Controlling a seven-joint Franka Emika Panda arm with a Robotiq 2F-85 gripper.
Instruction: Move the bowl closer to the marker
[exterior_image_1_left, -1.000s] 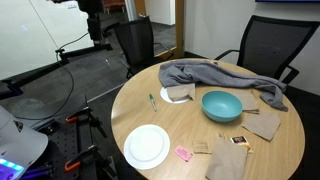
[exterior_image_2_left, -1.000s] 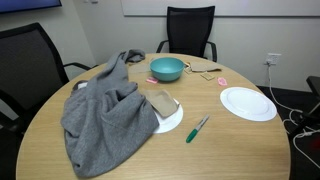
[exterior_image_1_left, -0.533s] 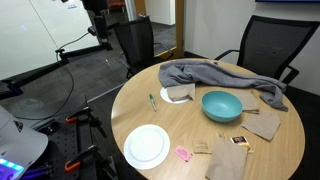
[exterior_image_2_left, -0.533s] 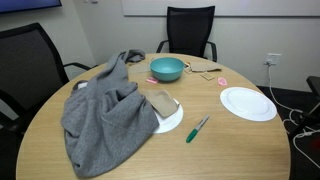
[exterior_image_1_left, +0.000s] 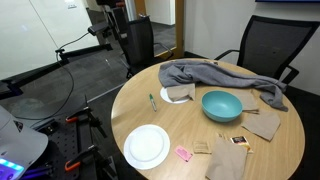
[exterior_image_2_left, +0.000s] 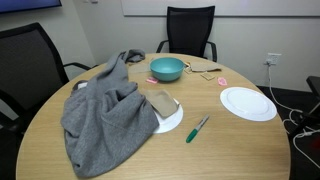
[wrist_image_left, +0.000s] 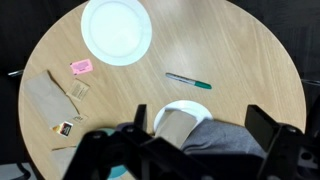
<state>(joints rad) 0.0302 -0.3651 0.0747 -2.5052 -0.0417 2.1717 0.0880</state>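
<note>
Round wooden meeting-room table (exterior_image_1_left: 133, 118), with the claw (wrist_image_left: 200, 125) poised high overhead and the reach for the bowl (exterior_image_1_left: 221, 105) not yet begun.

Seen from the wrist view, the claw's jaws stand wide apart, holding nothing and touching nothing. The teal bowl sits near the table edge beside a black chair (exterior_image_2_left: 189, 30), just clear of the grey cloth (exterior_image_2_left: 105, 115). The green marker (exterior_image_2_left: 198, 129) lies well apart from it, nearer the opposite edge and the white plate (exterior_image_2_left: 248, 103). The next move likely calls for descending onto the bowl's rim, gripping it, and carrying it toward the marker without snagging the cloth.
</note>
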